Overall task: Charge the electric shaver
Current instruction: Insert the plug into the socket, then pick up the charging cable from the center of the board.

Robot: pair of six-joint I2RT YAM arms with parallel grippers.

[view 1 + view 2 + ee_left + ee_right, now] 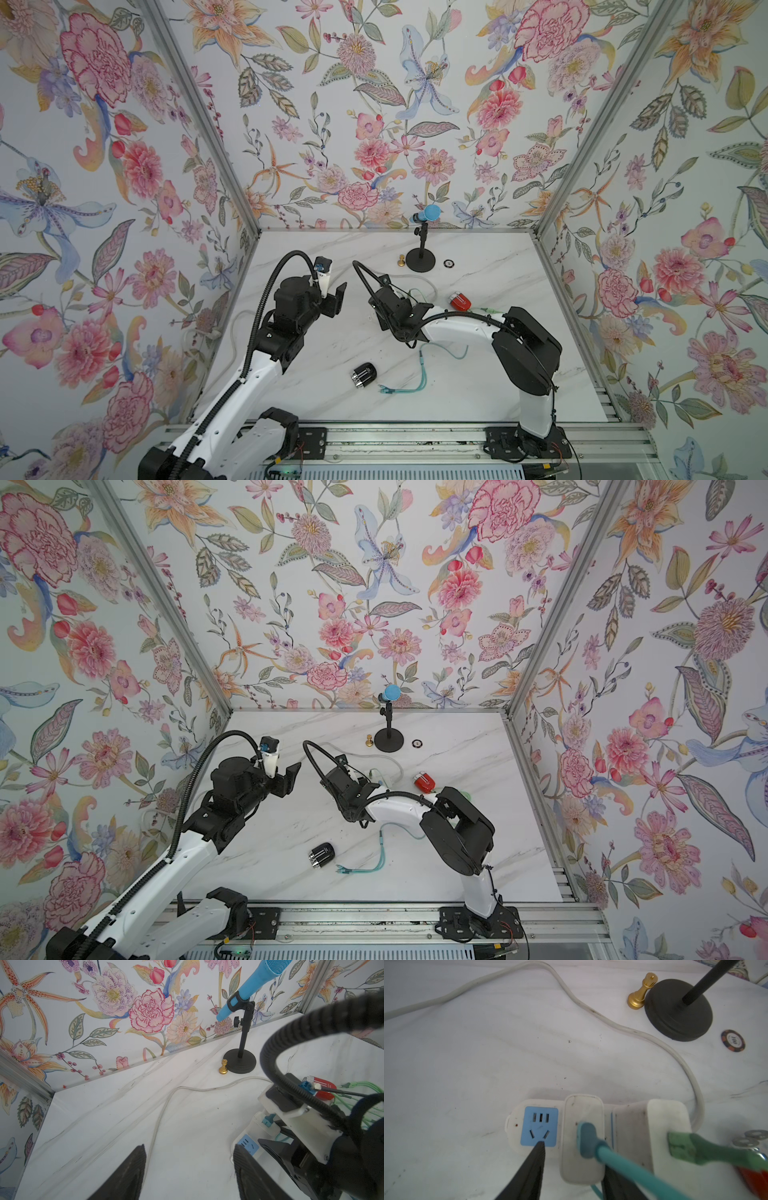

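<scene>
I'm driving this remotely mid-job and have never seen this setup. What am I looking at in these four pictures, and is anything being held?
It is a robot with a left arm and a right arm at a marble-look table. Two pictures look down from overhead, nearly the same view. The two others come from a camera on each wrist. On the table lie the black electric shaver, a teal cable, a red object, a blue microphone on a stand, a gold chess piece and a poker chip. The left hand is open and empty. The right hand straddles a white adapter plugged into the power strip. A gap shows on one side, so it seems not gripped.
</scene>
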